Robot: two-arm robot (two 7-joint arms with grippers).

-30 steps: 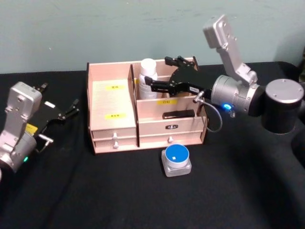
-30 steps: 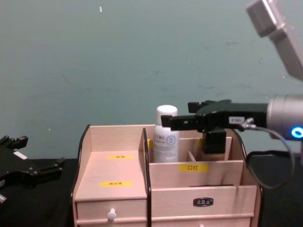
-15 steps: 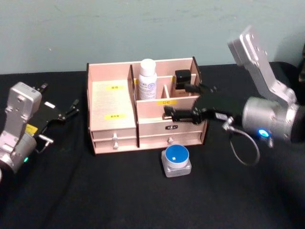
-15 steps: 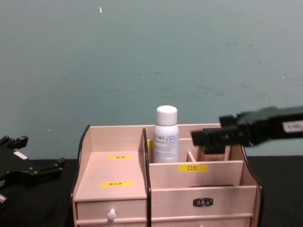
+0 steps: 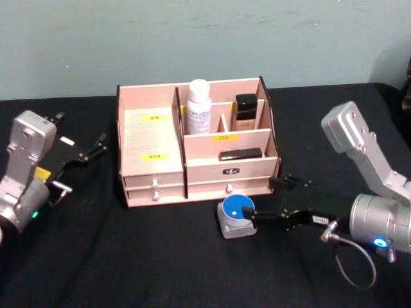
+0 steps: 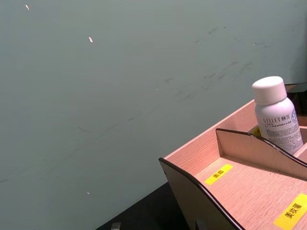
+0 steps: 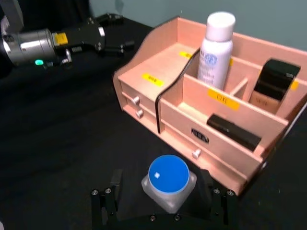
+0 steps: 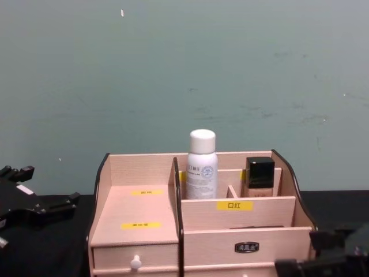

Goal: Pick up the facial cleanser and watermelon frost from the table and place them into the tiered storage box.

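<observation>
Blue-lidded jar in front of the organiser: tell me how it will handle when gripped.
The blue-lidded jar looks rigid, so it should keep its shape when squeezed. Its squat, squarish base probably resists tipping and rolling. The glossy translucent walls might slip under a light grip.

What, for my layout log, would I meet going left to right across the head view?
Left gripper → white bottle → jar → right gripper
</observation>
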